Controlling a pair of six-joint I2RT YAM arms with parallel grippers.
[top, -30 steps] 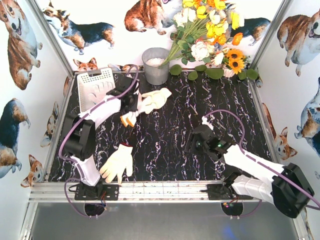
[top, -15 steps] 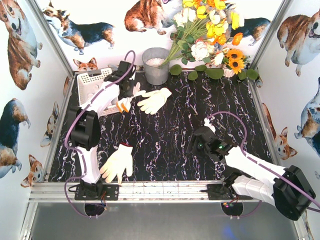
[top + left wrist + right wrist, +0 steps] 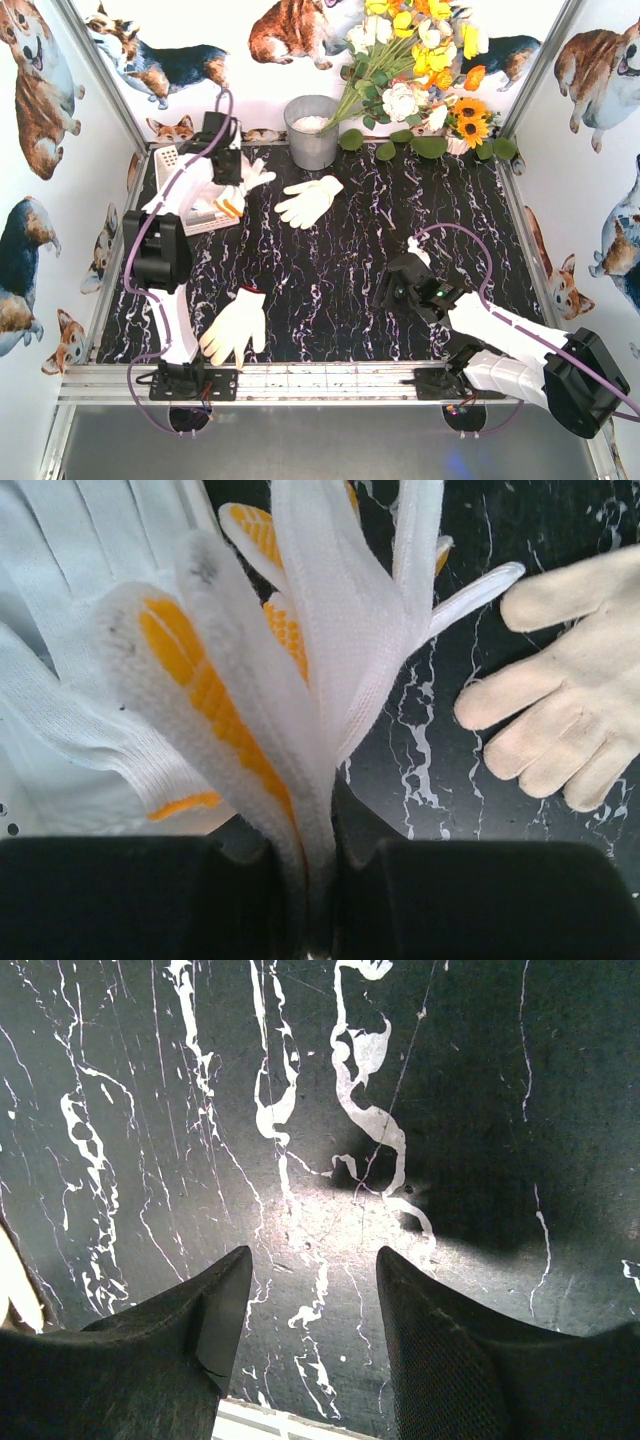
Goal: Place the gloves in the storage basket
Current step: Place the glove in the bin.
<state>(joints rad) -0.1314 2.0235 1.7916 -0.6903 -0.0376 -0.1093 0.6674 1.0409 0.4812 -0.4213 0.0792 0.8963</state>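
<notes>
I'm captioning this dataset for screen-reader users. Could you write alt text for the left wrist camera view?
The left gripper is shut on a white glove with orange grip patches, the fabric fanning upward across the frame. To the right, a cream glove lies flat on the black marbled table.

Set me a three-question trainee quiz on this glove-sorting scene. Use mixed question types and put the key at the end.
1. True or false: the right gripper is holding a glove.
2. What is the left gripper shut on? A: white glove with orange patches. B: a blue glove. C: a yellow sponge.
3. How many gloves lie loose on the table?
Key: 1 false; its jaws are open over bare tabletop. 2 A. 3 two: the far glove and the near glove by the left arm's base.
</notes>
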